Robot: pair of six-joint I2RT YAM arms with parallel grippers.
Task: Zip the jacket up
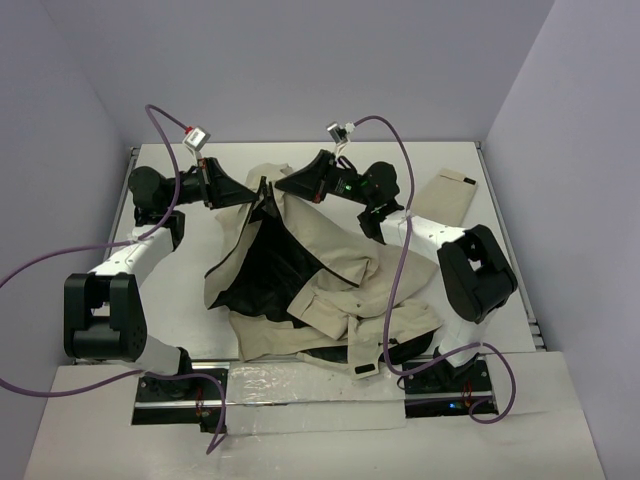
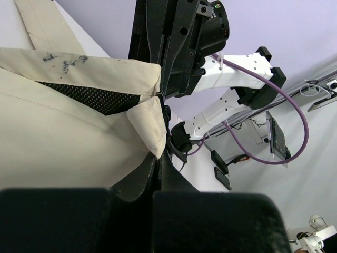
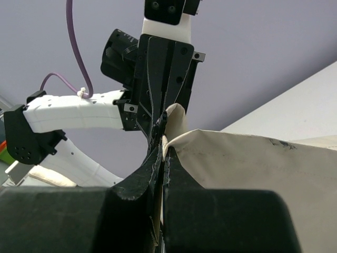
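Note:
The beige jacket (image 1: 330,275) lies crumpled in the middle of the table, its black lining (image 1: 265,270) showing on the left. Both grippers meet at its far edge and hold it lifted there. My left gripper (image 1: 262,195) comes from the left and is shut on a beige fold of the jacket (image 2: 79,137), its jaws pressed together (image 2: 158,158). My right gripper (image 1: 283,186) comes from the right and is shut on the jacket's edge (image 3: 253,163), cloth pinched between its jaws (image 3: 163,145). The zipper's slider is hidden.
A beige flat piece (image 1: 447,197) lies at the far right of the table. Purple cables (image 1: 160,120) loop above both arms. Walls close the table on the left, back and right. A foil strip (image 1: 300,385) lies at the near edge between the bases.

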